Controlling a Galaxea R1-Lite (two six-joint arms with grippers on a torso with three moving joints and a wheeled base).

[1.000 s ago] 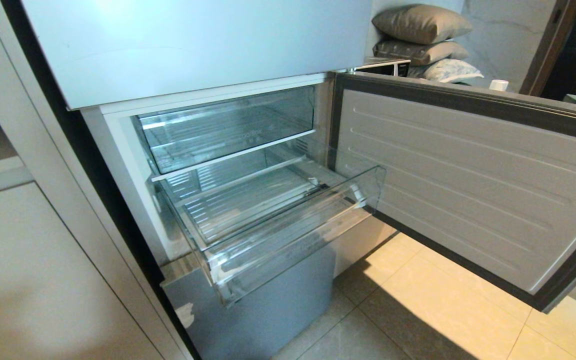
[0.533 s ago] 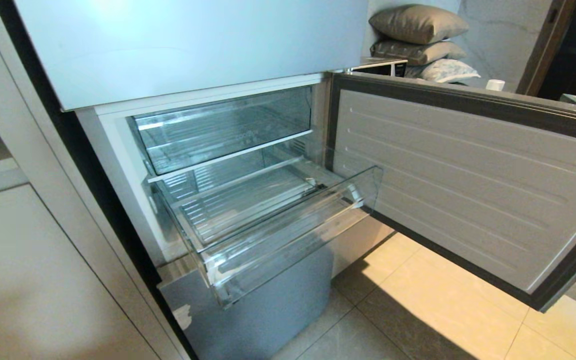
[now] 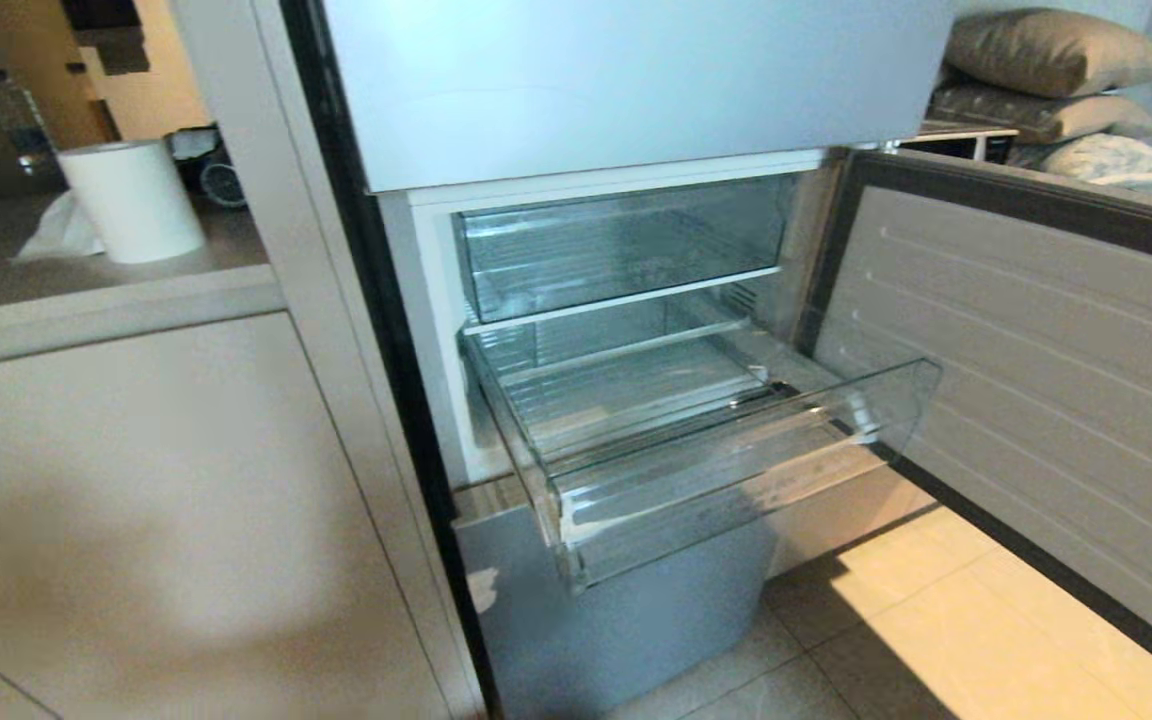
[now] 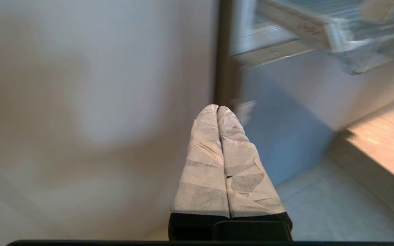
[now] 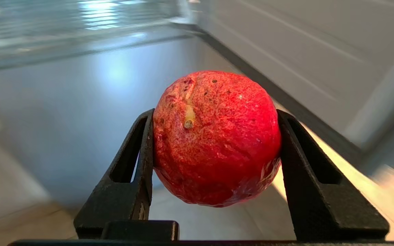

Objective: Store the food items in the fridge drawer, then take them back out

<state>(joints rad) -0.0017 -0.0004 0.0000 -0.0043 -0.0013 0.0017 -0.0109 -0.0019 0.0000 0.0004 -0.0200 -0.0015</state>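
So we've got the right end effector (image 5: 216, 136) clamped on the round red fruit (image 5: 216, 138), one black finger (image 5: 142, 164) pressed on each side, with the fruit off the floor in front of the fridge's lower panel (image 3: 626, 620). Our left end effector (image 4: 218, 112) is pinched closed on nothing, taped fingers (image 4: 204, 164) together, hanging near the cabinet side. From the head view neither arm shows. The clear fridge drawer (image 3: 736, 470) sits pulled out around center, nothing in it, with the open fridge door (image 3: 1036, 380) at 3 o'clock. A paper towel roll (image 3: 131, 200) stands on the tabletop (image 3: 96, 270) at 10 o'clock, and pillows (image 3: 1056, 80) are stacked at 2 o'clock.
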